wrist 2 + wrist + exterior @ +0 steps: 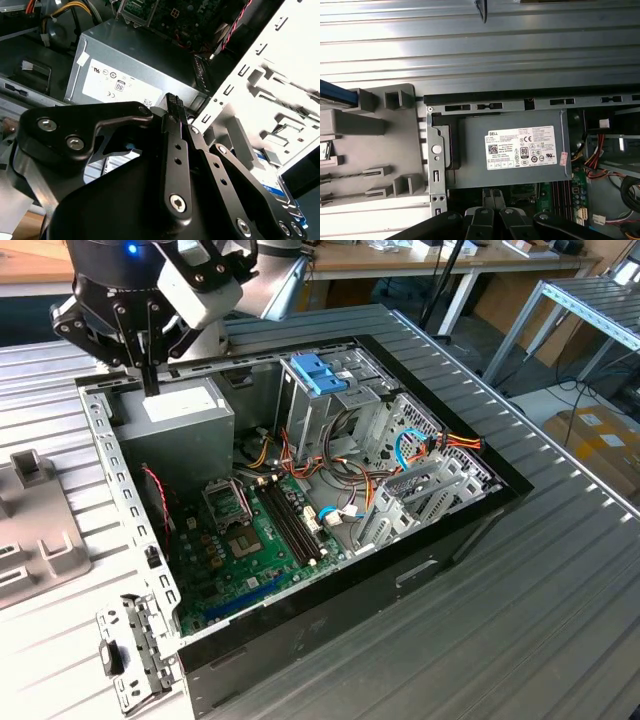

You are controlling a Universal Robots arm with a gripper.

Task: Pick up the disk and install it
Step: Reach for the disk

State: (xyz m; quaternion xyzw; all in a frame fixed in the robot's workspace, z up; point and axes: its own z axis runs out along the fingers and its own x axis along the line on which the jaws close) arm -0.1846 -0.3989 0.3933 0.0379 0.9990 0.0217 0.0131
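Note:
The disk [274, 184] shows in the second wrist view as a sliver of white-and-blue label with a blue rail, lying in the grey fixture beyond the case's white side frame. A blue edge [337, 94] at the fixture's far side in the first wrist view looks like its rail. My gripper [150, 388] hangs over the back corner of the open computer case, above the grey power supply [185, 410]. Its fingers [173, 107] stand together with nothing between them. The gripper [492, 194] is well apart from the disk.
The open case holds a green motherboard [250, 540], bundled cables and a metal drive cage with a light-blue top [320, 375]. A grey moulded fixture [35, 530] sits on the ribbed metal table at the exterior view's left. Benches and boxes stand behind.

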